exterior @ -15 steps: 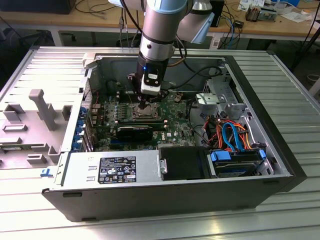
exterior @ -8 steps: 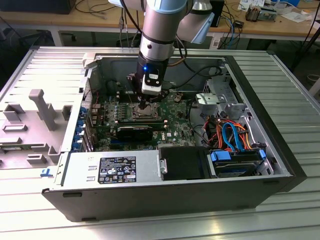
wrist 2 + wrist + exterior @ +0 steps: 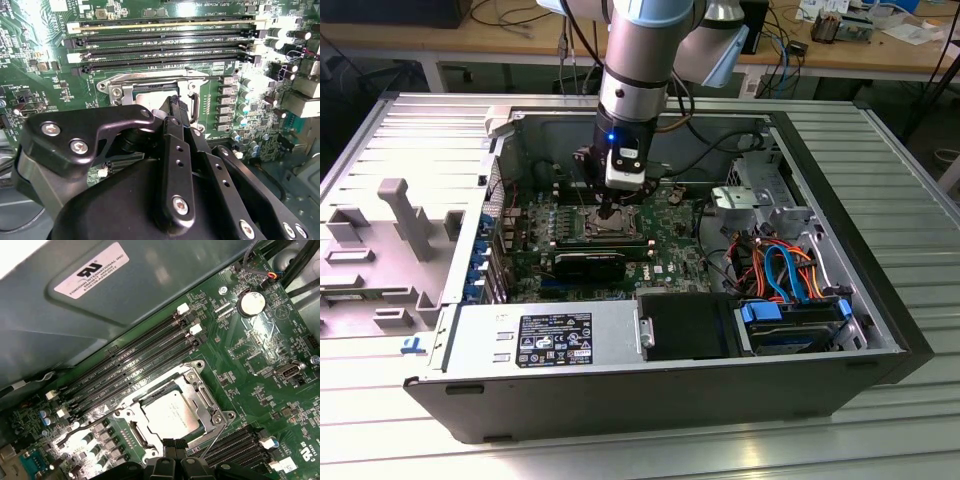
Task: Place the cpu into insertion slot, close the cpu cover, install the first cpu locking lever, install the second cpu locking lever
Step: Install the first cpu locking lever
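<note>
Cpu (image 3: 172,412) seated in insertion slot (image 3: 200,382) (cover shut); gripper (image 3: 171,444) beside.

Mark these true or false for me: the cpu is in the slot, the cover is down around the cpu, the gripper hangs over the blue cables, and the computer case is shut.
1. The cpu is in the slot. True.
2. The cover lies down around the cpu. True.
3. The gripper hangs over the blue cables. False: it is at the slot.
4. The case is shut. False: its side is open, baring the board.
</note>
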Motion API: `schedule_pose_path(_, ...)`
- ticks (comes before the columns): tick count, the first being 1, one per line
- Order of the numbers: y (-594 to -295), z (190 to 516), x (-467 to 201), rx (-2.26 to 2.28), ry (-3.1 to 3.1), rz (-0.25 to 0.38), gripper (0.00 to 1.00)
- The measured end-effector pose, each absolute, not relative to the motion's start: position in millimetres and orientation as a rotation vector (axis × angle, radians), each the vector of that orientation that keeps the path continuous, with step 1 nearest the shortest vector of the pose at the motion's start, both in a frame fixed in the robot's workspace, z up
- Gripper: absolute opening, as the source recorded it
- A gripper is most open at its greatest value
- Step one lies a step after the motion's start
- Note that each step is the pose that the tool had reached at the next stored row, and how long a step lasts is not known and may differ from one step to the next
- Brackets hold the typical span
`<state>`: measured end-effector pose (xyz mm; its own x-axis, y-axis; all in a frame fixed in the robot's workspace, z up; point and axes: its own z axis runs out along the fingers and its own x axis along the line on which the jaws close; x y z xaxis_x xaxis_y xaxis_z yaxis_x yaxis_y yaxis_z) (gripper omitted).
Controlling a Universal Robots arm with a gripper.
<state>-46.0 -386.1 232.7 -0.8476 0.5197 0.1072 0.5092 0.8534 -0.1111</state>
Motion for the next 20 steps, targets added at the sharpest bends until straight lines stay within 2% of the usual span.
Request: schedule_pose_path(20, -386.1, 232.7, -46.0, -0.705, -2.924, 0.125, 0.11)
